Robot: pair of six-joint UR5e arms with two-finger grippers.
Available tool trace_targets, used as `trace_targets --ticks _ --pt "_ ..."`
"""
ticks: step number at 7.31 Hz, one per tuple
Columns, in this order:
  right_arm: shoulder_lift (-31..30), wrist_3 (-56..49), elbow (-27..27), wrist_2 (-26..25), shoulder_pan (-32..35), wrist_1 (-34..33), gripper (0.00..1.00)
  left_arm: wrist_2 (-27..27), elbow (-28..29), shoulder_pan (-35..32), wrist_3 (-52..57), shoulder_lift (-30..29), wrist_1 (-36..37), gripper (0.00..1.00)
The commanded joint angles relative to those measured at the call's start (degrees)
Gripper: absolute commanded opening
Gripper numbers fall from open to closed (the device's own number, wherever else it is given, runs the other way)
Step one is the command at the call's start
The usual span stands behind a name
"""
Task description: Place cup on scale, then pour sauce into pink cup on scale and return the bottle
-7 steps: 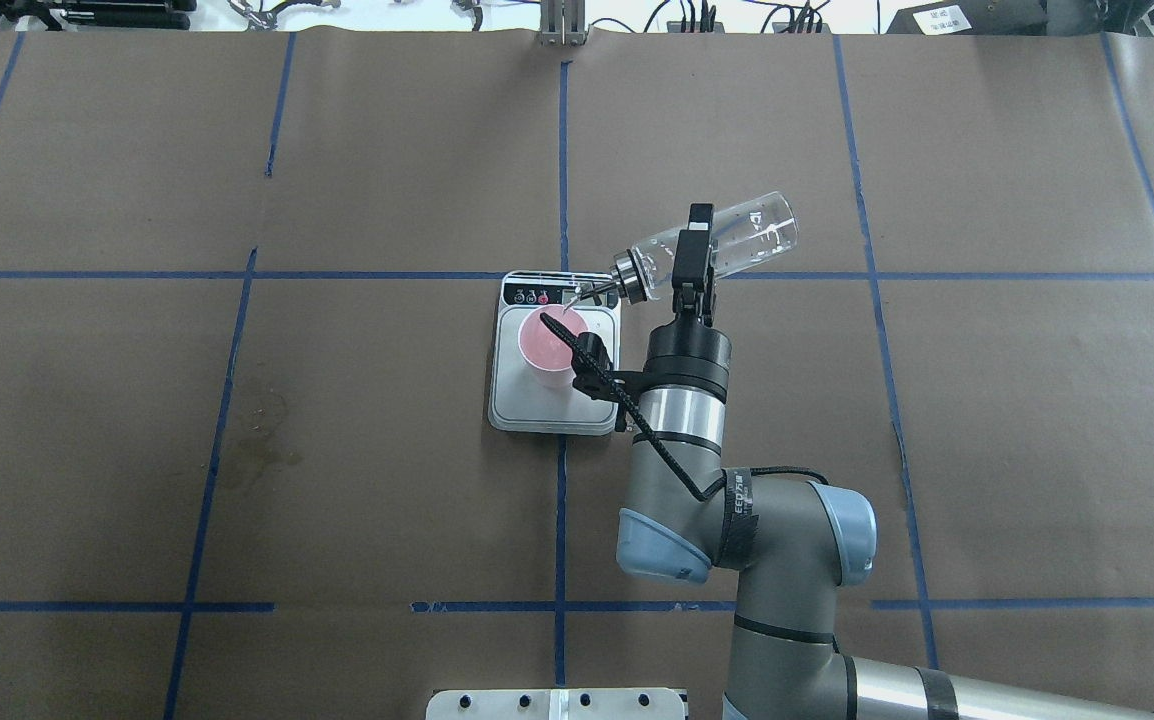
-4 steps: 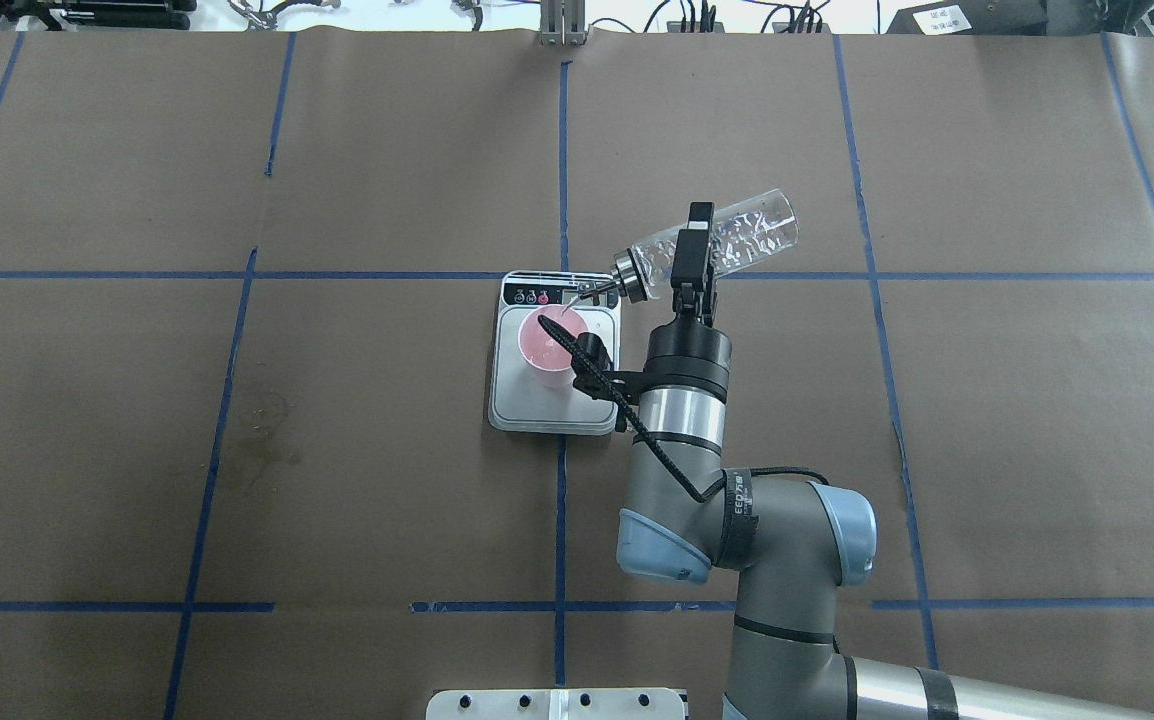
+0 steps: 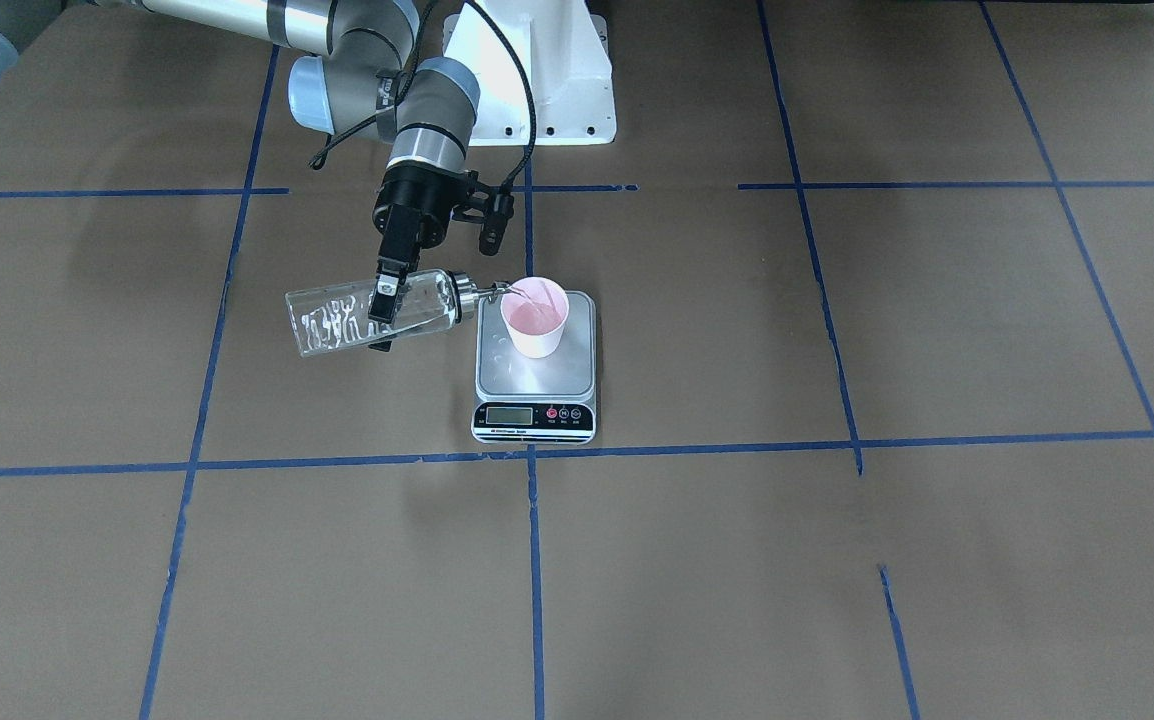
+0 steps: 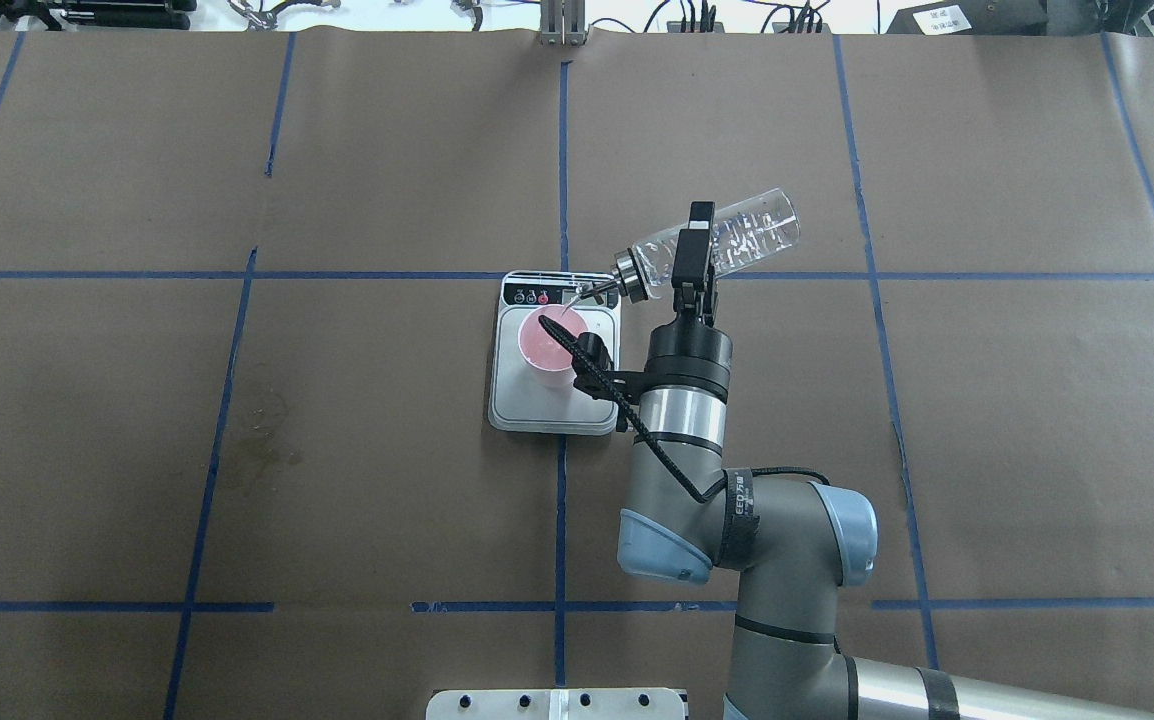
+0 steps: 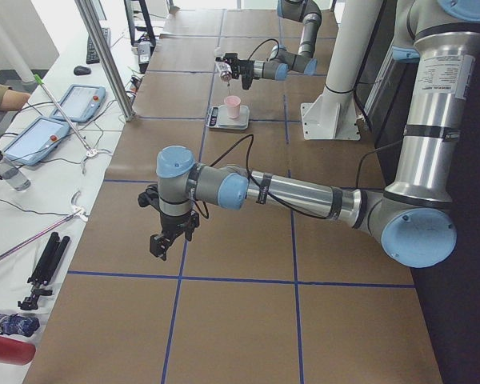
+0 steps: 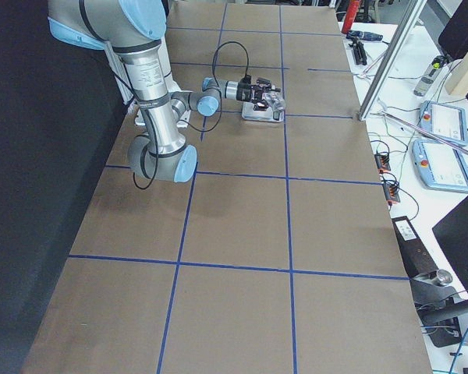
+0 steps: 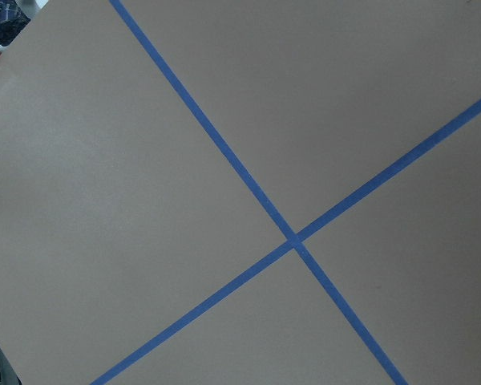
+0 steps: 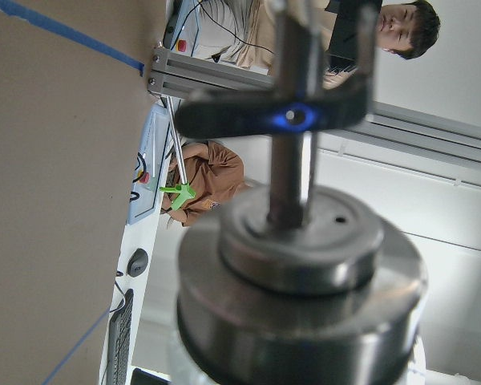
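Overhead exterior first: the right gripper (image 4: pixel 695 248) is clamped across the bottle (image 4: pixel 749 230). The bottle lies tipped nearly flat, its base out past the fingers on one side and its metal spout poking out the other. Right off that spout end sits the cup (image 4: pixel 543 348), upright on the scale (image 4: pixel 537 405), with the spout tip at its rim.

Over to the front-facing view: same grasp, and the sauce (image 3: pixel 332 322) glints clear inside the glass on the base side of the gripper. The cup's pink inside shows.

Exterior left: the left gripper (image 5: pixel 162 242) hangs over the brown paper table (image 5: pixel 248 320), well apart from cup and scale. Clenched or released, can't tell from here.

Left wrist view: only paper and crossing blue tape lines (image 7: pixel 293 239).

Right wrist view: the bottle's metal collar fills the frame, spout pointing away, and a person (image 8: pixel 208 172) sits beyond the table edge.
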Motion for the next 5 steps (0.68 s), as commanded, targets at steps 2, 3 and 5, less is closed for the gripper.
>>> trace_targets --ticks 2,3,5 --pt "-0.44 0.00 0.09 0.00 0.00 0.33 0.00 0.00 -0.16 -0.02 -0.06 -0.04 -0.02 1.00" --pt "-0.53 0.00 0.18 0.00 -0.09 0.33 0.00 0.00 -0.16 -0.02 0.03 -0.04 -0.02 1.00" --pt "-0.71 0.52 0.18 -0.09 -0.26 0.60 0.00 0.00 -0.24 -0.02 0.03 0.05 -0.02 1.00"
